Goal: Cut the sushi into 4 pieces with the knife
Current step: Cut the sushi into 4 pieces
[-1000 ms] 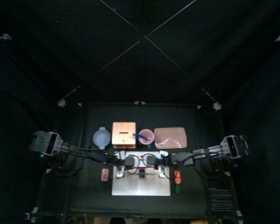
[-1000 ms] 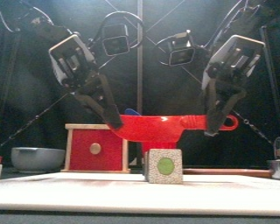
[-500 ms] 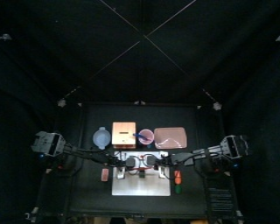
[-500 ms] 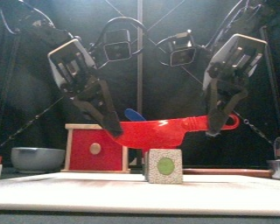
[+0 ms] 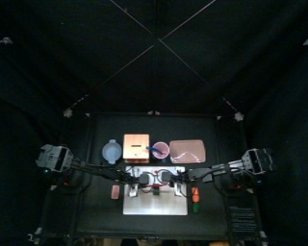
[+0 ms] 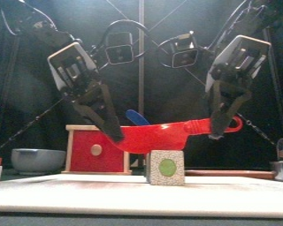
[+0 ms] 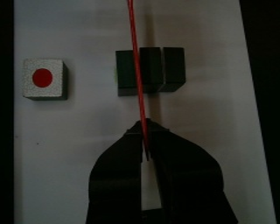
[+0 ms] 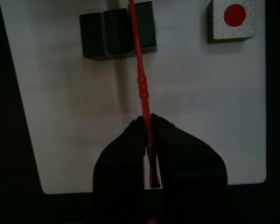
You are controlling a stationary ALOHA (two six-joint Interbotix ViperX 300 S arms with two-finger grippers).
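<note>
The sushi roll [image 7: 150, 70] sits on the white cutting board [image 7: 73, 149], straight out ahead of both sets of jaws and below them. The red knife [image 6: 168, 134] runs across it, held at both ends. The left gripper [image 6: 112, 134] is pinched on the blade end. The right gripper [image 6: 215, 130] is clamped on the handle end, higher up, so the knife slopes down toward the left jaws.

Front view only gives you the roll's end face, speckled white with a green centre, with the blade right over it. Can't tell if it's actually touching.

The wrist views fill in the rest: the knife is edge-on, a thin red line crossing the dark blocks. There's also a loose piece with a red dot [image 7: 43, 76] lying face up off to one side of the jaws, apart from the roll.

Behind the left jaws, the front view has the wooden box [image 6: 95, 150] and a blue-grey bowl [image 6: 38, 160]. The top view catches the pink tray [image 5: 188, 150].
</note>
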